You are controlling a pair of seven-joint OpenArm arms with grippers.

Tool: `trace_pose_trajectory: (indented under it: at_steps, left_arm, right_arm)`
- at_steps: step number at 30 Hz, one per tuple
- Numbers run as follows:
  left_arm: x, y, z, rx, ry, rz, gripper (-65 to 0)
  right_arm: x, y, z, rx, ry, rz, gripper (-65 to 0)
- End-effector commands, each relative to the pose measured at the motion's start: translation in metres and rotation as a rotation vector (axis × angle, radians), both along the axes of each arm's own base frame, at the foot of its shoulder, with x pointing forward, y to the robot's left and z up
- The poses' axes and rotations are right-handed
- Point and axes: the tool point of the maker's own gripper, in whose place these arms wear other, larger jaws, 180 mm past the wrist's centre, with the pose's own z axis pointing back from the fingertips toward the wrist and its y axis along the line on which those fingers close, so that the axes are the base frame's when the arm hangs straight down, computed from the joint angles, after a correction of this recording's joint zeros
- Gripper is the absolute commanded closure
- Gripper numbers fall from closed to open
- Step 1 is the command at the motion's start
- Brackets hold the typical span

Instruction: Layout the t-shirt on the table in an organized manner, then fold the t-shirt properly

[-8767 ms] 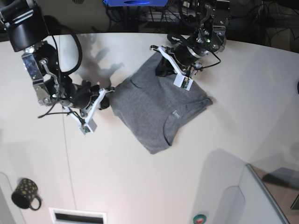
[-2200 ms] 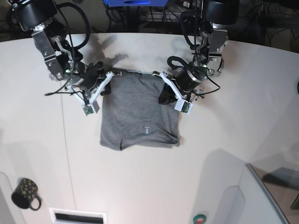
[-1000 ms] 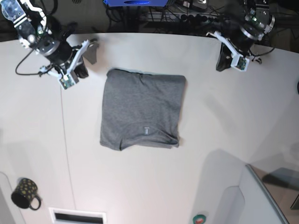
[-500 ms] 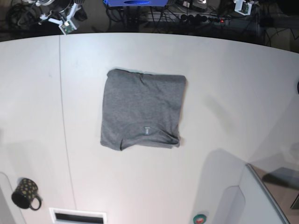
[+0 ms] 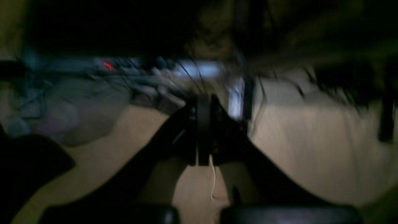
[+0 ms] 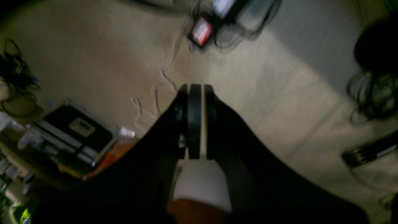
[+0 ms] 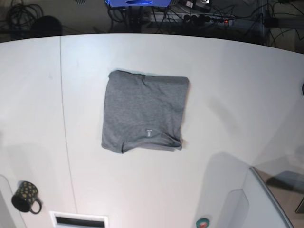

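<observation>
Your base view is bright and sharp, with soft shadows on the table (image 7: 228, 95). Both wrist views are dim and motion-blurred.

Tangled cables (image 7: 142, 16) crowd the dark floor (image 7: 85, 21) behind.

White table (image 7: 228, 85) with folded grey t-shirt (image 7: 142, 109), dark spotted mug (image 7: 26, 197), perhaps a small round button (image 7: 203, 222)

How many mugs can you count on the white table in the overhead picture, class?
1. A dark mug with pale dots stands near the lower-left corner of the large white table, well apart from the folded heather-grey t-shirt. None appears hidden.
</observation>
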Motion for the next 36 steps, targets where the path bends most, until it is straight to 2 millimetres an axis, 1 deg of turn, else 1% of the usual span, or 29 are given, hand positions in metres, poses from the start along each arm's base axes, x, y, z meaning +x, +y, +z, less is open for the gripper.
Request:
trace_pose_trajectory:
  at_steps: [1,3,5,7,10,11,12,13,15,18,19,20,21,24,26,27,29,32,36]
  left_arm:
    - [-0.001,0.005,0.0,0.018,0.002,-0.037,0.0]
    - [0.004,-0.005,-0.009,0.01,0.023,-0.101,0.0]
    - [0.007,-0.014,-0.019,-0.008,0.067,-0.156,0.0]
    - [0.013,-0.024,-0.034,-0.02,0.136,-0.221,0.0]
    - [0.023,-0.031,-0.054,-0.005,0.253,-0.355,0.0]
    - [0.029,-0.029,-0.06,0.019,0.287,-0.393,0.0]
    - [0.039,-0.034,-0.066,0.036,0.297,-0.422,0.0]
    - [0.048,-0.033,-0.07,0.058,0.301,-0.444,0.0]
    - [0.07,-0.03,-0.073,0.101,0.271,-0.445,0.0]
    - [0.087,-0.033,-0.073,0.101,0.219,-0.457,0.0]
    - [0.097,-0.035,-0.072,0.098,0.184,-0.453,0.0]
    - [0.106,-0.036,-0.071,0.097,0.16,-0.451,0.0]
    - [0.113,-0.036,-0.071,0.097,0.145,-0.45,0.0]
    - [0.134,-0.036,-0.07,0.105,0.114,-0.45,0.0]
    - [0.146,-0.037,-0.07,0.109,0.096,-0.451,0.0]
    - [0.151,-0.037,-0.07,0.11,0.087,-0.45,0.0]
    - [0.158,-0.037,-0.069,0.113,0.076,-0.449,0.0]
    - [0.16,-0.036,-0.069,0.115,0.071,-0.45,0.0]
    - [0.158,-0.038,-0.069,0.111,0.076,-0.449,0.0]
  right_arm:
    - [-0.008,-0.001,-0.005,-0.019,0.029,0.0,-1.5]
    - [-0.018,-0.007,-0.018,-0.066,0.069,-0.004,-1.5]
    - [-0.024,-0.019,-0.033,-0.113,0.084,-0.014,-1.8]
    - [-0.025,-0.034,-0.048,-0.155,0.065,-0.028,-2.0]
    - [-0.014,-0.064,-0.062,-0.2,-0.028,-0.057,-2.3]
    - [-0.004,-0.073,-0.065,-0.209,-0.074,-0.068,-2.3]
    - [0.004,-0.082,-0.067,-0.216,-0.115,-0.075,-2.3]
    - [0.011,-0.088,-0.067,-0.221,-0.144,-0.078,-2.3]
    - [0.024,-0.087,-0.068,-0.21,-0.191,-0.086,-2.3]
    - [0.037,-0.081,-0.07,-0.201,-0.214,-0.114,-2.3]
    - [0.04,-0.08,-0.07,-0.205,-0.218,-0.145,-2.3]
    - [0.043,-0.071,-0.071,-0.201,-0.221,-0.192,-2.3]
    - [0.049,-0.066,-0.071,-0.198,-0.23,-0.238,-2.3]
    - [0.072,-0.059,-0.071,-0.184,-0.275,-0.336,-2.3]
    - [0.084,-0.057,-0.071,-0.178,-0.299,-0.373,-2.3]
    - [0.091,-0.061,-0.071,-0.181,-0.314,-0.378,-2.3]
    - [0.102,-0.062,-0.071,-0.179,-0.331,-0.383,-2.3]
    - [0.111,-0.063,-0.071,-0.177,-0.346,-0.382,-2.3]
    - [0.113,-0.063,-0.071,-0.176,-0.349,-0.381,-2.3]
